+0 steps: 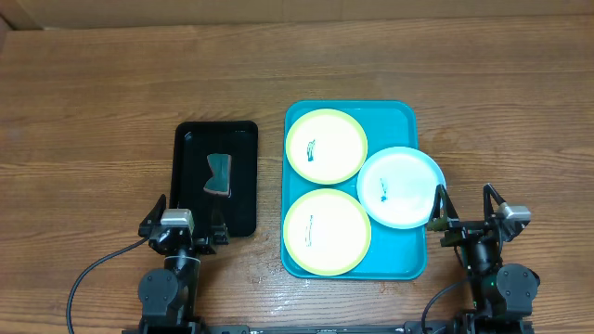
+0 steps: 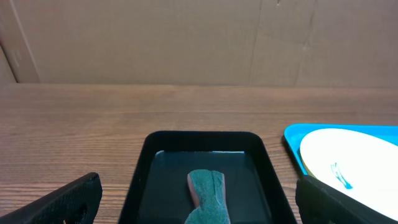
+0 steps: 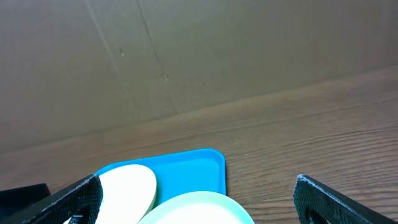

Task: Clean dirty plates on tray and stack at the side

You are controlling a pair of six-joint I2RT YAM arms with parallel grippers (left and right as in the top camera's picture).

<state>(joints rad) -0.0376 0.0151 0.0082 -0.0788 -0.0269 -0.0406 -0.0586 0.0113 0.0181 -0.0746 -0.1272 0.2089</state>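
The left gripper (image 1: 186,227), jaws wide apart, sits just before the black tray (image 1: 190,139) holding a sponge (image 1: 219,174). Right of it, three smudged plates (image 1: 326,146) lie on the turquoise tray (image 1: 408,116); the white plate (image 1: 401,187) overhangs its right rim, beside the equally wide-open right gripper (image 1: 464,202)

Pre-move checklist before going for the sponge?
1. Left gripper open, empty: ok.
2. Right gripper open, empty: ok.
3. Sponge lying free in black tray: ok.
4. Upper yellow-green plate, lower yellow-green plate, white plate wiped: not ok, all smudged.
5. White plate inside turquoise tray: not ok, overhangs right rim.
6. Sponge wetness: cannot tell.
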